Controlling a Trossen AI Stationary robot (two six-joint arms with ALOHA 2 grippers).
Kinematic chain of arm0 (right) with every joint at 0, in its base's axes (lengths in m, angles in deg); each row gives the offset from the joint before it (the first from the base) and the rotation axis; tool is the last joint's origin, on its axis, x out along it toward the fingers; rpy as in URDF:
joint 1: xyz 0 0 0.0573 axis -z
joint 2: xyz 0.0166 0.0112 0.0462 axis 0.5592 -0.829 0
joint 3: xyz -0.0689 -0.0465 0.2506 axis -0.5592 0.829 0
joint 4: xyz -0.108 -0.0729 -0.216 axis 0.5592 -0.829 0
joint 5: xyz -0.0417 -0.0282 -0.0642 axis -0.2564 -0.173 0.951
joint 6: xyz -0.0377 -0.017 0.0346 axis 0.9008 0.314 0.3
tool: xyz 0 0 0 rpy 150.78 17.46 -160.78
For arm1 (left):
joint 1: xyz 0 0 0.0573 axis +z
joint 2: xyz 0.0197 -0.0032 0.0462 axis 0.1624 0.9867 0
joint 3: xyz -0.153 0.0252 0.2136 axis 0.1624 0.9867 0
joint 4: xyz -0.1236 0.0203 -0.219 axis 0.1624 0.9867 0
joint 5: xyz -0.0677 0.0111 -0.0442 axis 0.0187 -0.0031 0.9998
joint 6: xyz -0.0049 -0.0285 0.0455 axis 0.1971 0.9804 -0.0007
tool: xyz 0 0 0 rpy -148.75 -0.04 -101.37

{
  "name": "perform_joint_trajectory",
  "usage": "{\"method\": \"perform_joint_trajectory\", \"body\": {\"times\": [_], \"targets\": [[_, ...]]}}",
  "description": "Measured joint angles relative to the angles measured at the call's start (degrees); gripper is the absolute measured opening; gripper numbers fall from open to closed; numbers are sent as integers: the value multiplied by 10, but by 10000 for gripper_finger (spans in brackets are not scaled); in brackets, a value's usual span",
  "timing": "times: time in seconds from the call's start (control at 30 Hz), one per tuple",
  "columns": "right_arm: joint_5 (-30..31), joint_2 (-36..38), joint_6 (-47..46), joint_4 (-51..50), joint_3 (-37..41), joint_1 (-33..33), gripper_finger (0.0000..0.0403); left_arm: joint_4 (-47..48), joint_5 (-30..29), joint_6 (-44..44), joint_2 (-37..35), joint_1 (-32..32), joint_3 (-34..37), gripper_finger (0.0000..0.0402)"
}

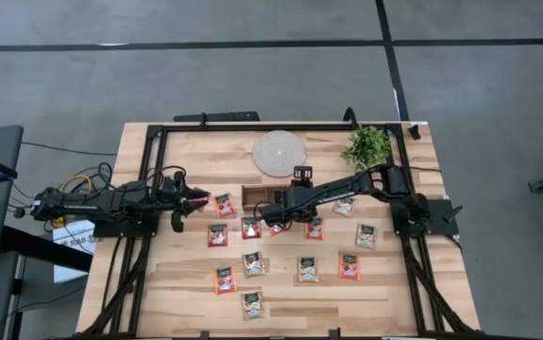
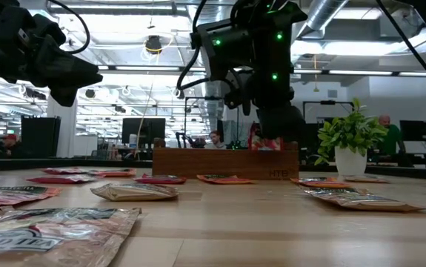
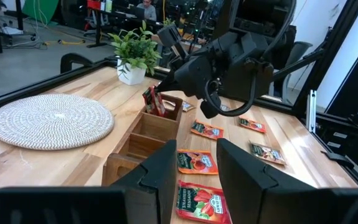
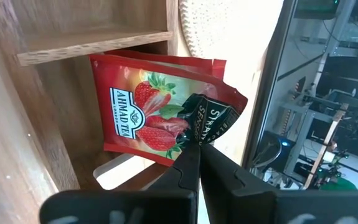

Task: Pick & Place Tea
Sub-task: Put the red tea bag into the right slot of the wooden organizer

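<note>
Many sachets (image 1: 308,269) strewn on wood table (image 1: 394,293) — right fingers (image 4: 194,155) pinching red sachet (image 4: 144,118); left fingers (image 3: 194,171) spread.

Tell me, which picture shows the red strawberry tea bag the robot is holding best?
The right wrist view: the red tea bag fills it, pinched by the right gripper over the wooden tray. The left wrist view and low view show it small; the high view hides it.
</note>
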Motion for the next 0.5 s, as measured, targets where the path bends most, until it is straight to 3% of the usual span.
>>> {"method": "perform_joint_trajectory", "body": {"times": [0.33, 0.5], "targets": [[-38, 0, 20, 28, 0, 4, 2, 0, 0, 0, 0, 0, 0, 105], [-38, 0, 20, 23, 0, 9, 27, 0, 0, 0, 0, 0, 0, 105]]}}
